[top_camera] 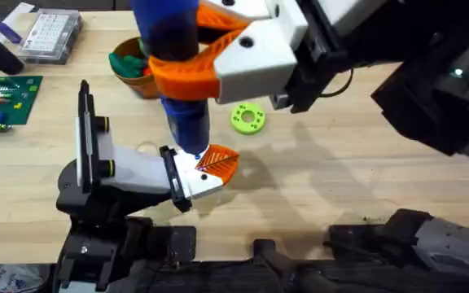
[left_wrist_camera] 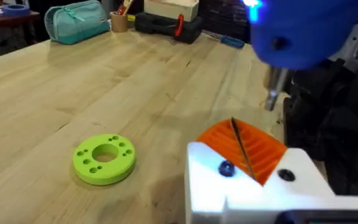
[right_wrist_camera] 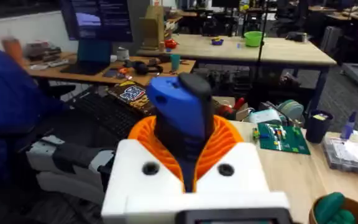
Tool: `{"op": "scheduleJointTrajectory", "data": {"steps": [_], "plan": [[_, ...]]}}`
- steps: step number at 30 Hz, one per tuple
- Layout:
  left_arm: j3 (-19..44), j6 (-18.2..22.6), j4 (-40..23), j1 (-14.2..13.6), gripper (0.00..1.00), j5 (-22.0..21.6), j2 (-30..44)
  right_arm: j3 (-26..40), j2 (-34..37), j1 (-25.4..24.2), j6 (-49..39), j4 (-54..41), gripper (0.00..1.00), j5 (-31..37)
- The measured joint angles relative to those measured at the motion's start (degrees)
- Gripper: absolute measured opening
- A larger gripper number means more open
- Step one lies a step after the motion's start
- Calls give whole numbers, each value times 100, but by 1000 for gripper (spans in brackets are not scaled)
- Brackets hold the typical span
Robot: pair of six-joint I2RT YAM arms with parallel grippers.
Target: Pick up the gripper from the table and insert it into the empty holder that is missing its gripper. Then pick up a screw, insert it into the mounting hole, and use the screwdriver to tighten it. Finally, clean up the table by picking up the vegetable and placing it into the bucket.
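Screwdriver point(top_camera: 176, 73) pinched upright in right pincer point(top_camera: 218, 61), orange ribbed pads clamped on both sides of the blue barrel; the right wrist view confirms the grip just under the black end cap. Bit tip is in the air above the holder point(top_camera: 195, 181), the white wedge at the end of the left arm's finger, with the orange gripper point(top_camera: 218, 163) already seated in it. Step in hand, by my reading: tightening the mounting screw. In the left wrist view the metal bit point(left_wrist_camera: 271, 93) hangs just above the orange part; it is not yet engaged in a screw head. A dark screw point(left_wrist_camera: 226, 168) shows in the white block.

Left pincer point(top_camera: 190, 175): its fingers are pressed together.

Next move calls for keeping the bit vertical and centred on the screw, light downward pressure, then rotation; any tilt could cam it out.

Surroundings, overhead view: lime-green disc point(top_camera: 247, 118) near, at about 1 o'clock from the holder, apart from it. Bucket point(top_camera: 133, 69) on the counter point(top_camera: 340, 179) at 11 o'clock, green pieces inside; I cannot tell whether the vegetable is among them. Clear parts box point(top_camera: 51, 34) and green circuit board point(top_camera: 5, 99) farther off at 10 o'clock. Nothing blocks the screwdriver.
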Motion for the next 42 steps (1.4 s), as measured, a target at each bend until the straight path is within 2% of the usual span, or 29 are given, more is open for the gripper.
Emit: {"op": "scheduleJointTrajectory", "data": {"steps": [8, 18, 42], "plan": [[0, 0, 0, 0, 9, 1, 0, 9, 30, 0, -349, -471, 44, -121], [0, 0, 0, 0, 9, -1, 0, 17, 468, 14, -560, -473, 44, 7], [0, -1, 0, 0, 9, -1, 0, 17, 472, 125, -506, -342, 44, 223]]}}
